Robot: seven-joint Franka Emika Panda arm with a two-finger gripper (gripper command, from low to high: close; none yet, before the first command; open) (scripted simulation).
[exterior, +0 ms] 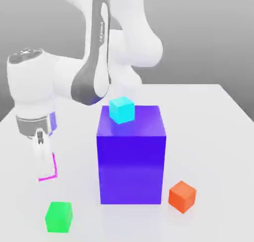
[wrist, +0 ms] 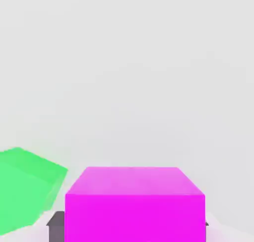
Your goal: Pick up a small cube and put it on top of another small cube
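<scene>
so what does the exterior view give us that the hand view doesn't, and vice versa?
Exterior view alone: the white robot arm, the big purple-blue block with a small cyan cube on its top, and a small orange cube on the white table. Hand view alone: the small magenta cube's full top and front face, close up. Both: the small green cube and the magenta cube, just an edge in the exterior view.

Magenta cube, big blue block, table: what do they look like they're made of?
Magenta cube: flat, uniform, matte colour with no grain or gloss; could be plastic or painted foam, hard to tell in a render. Big blue block: the same solid untextured look, faces differing only by shading. Table: smooth white with a slight sheen, since a faint blurred reflection lies under the block; possibly laminate.
</scene>
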